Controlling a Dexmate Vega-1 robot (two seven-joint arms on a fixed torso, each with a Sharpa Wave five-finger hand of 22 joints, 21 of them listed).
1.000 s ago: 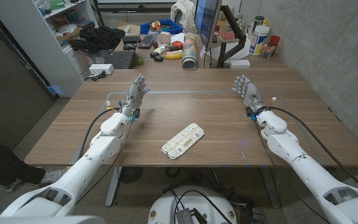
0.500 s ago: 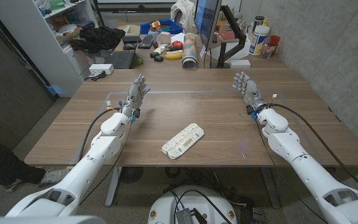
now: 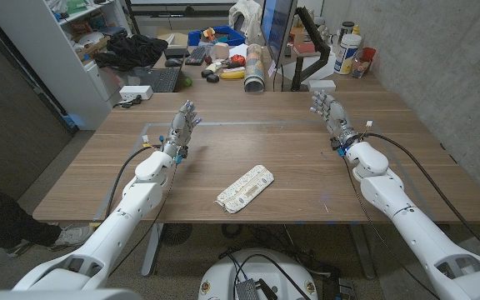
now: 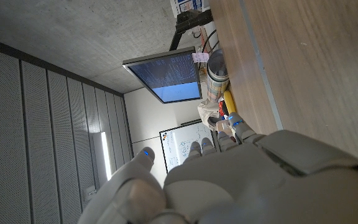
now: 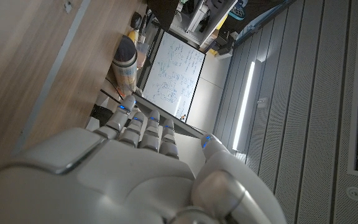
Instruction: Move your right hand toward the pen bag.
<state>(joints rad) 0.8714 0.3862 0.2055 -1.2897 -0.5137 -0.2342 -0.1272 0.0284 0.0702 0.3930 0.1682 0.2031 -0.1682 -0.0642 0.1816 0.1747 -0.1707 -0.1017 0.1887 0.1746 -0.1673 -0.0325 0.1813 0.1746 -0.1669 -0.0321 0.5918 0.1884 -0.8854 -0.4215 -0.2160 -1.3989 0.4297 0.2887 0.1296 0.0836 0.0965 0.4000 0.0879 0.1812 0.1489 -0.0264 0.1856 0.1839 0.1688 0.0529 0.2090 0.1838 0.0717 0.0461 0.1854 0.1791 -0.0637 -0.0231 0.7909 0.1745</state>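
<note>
The pen bag (image 3: 245, 188), a white flat pouch with a dark pattern, lies slanted on the wooden table (image 3: 290, 154) near its front middle. My right hand (image 3: 328, 116) stands at the far right of the table, fingers apart and reaching away from me, holding nothing, well off to the right of and beyond the bag. My left hand (image 3: 183, 125) stands at the far left in the same way, fingers spread and empty. The palm of the right hand (image 5: 135, 168) shows in the right wrist view, and the palm of the left hand (image 4: 229, 180) shows in the left wrist view.
Behind the table stand a monitor (image 3: 275, 29), a patterned cylinder (image 3: 254, 69), a keyboard (image 3: 158, 80) and bottles (image 3: 348, 52). A shelf unit (image 3: 65, 50) stands at the left and a concrete wall at the right.
My right hand has shifted slightly further from me and a little to the left. The left hand and the pen bag have not moved.
</note>
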